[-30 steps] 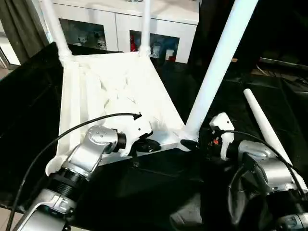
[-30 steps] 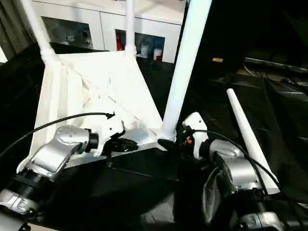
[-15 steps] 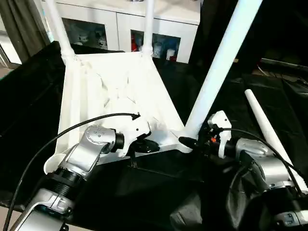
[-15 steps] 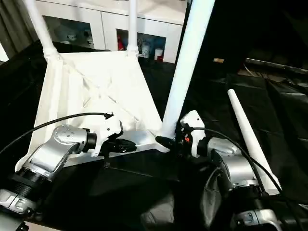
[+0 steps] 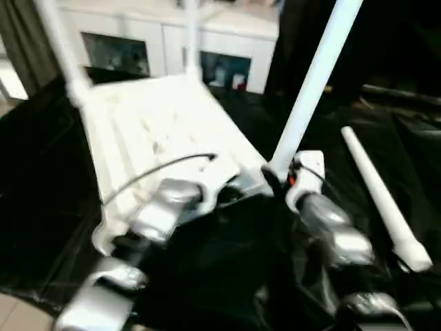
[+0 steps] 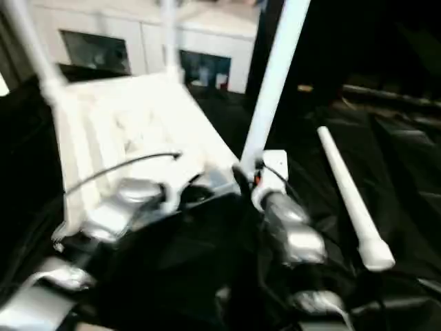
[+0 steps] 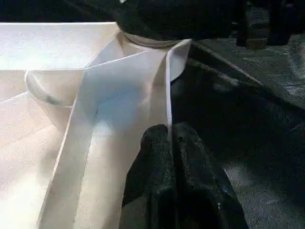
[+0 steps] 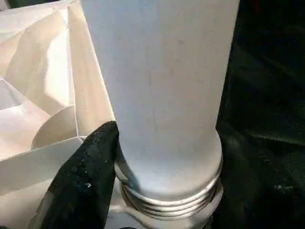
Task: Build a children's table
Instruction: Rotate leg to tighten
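Observation:
The white tabletop lies upside down on the black cloth, ribs facing up. Two legs stand in its far corners. A third leg rises tilted from the near right corner socket. My right gripper is at its base, and one black finger presses against the leg just above its threads. My left gripper is shut on the thin near rim of the tabletop. The fourth leg lies loose on the cloth to the right.
A white cabinet with glass doors stands behind the work table. Black cloth covers the table around the tabletop, and the table's near edge shows at bottom left. Cables run along both silver forearms.
The whole head view has shifted and blurred, so the camera moved. Both grippers keep their hold at the near rim and the leg base. The third leg leans about as much as before.

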